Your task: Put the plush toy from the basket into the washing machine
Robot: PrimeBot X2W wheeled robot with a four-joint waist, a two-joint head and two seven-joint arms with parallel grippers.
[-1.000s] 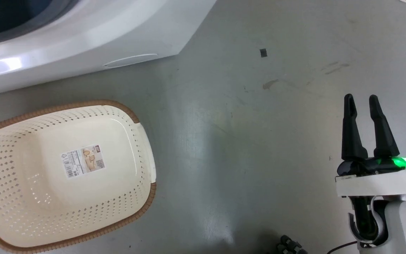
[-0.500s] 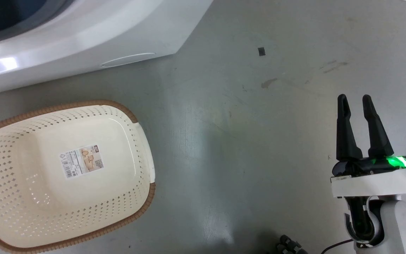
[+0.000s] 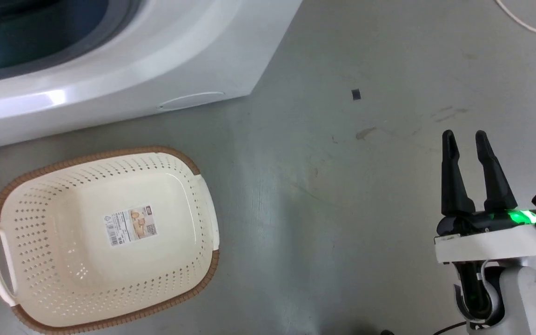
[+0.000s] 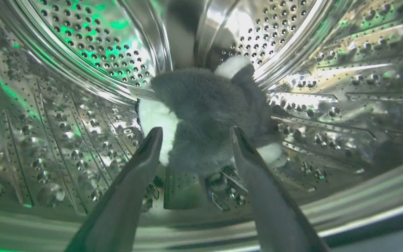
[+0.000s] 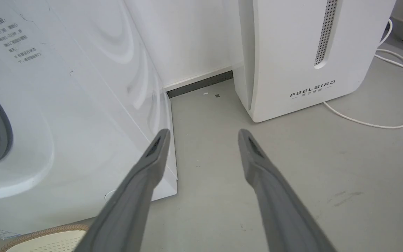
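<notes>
Plush toy (image 4: 208, 115): lies inside the washing machine (image 3: 156, 70), on its steel drum (image 4: 82, 52). Basket (image 3: 40, 223): on the floor near the machine, holding just its label. Left gripper (image 4: 196, 130): spread wide just before the toy, gripping nothing. Right gripper (image 3: 464, 136): spread, idle at the right. Remaining, by judgement: withdraw the left arm.

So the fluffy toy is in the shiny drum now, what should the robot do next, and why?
Probably draw the left tool straight back out of the washing machine drum. Its fingers stand apart, and the plush toy rests on the steel by their tips, so the drop looks done.
</notes>
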